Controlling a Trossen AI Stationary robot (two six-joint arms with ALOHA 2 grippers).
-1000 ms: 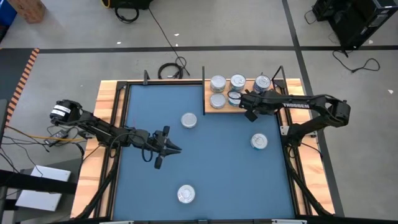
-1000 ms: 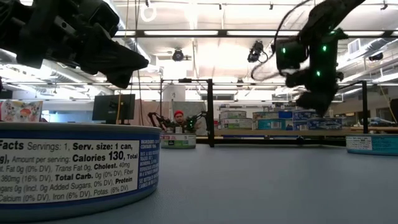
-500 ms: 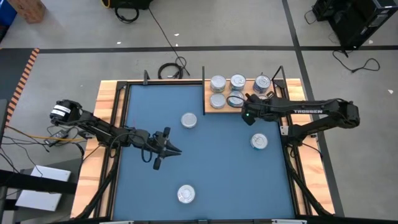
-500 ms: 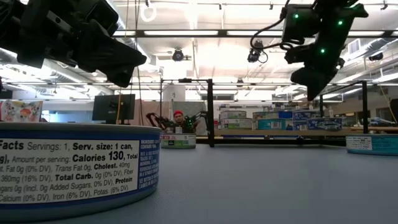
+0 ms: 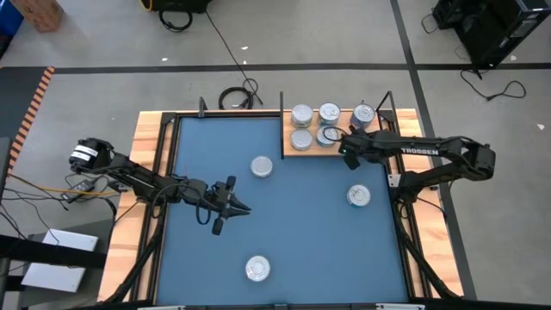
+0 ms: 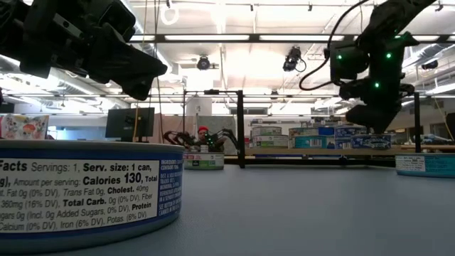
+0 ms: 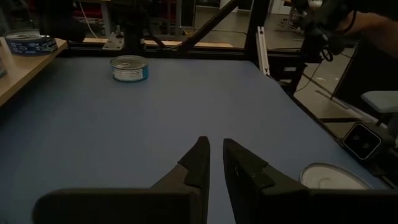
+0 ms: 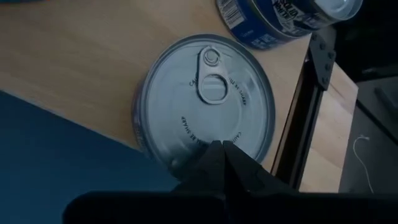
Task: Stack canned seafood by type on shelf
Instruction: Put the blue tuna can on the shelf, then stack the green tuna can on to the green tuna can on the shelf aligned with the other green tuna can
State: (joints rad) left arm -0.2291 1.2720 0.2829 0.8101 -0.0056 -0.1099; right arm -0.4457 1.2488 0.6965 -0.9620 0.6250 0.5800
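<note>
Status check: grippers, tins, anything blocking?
Right gripper shut, empty, above a tin at the shelf edge. Left gripper idle mid-mat, empty. Three tins on the mat. Nothing blocking.

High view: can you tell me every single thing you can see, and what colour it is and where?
shelf tins: five showing, silver lids, on the shelf
loose tins: three, silver lids, spread over the mat
shelf: one, light-brown wood, at the mat's far edge
mat: one, blue, covering the table
table frame: one, pale wood, around the mat
cable coil: one, black, on the floor beyond the table
cardboard box: one, brown, far floor corner
left gripper: dark, slightly open, empty, over the mat
right gripper: dark, shut, above a shelf-edge tin
</note>
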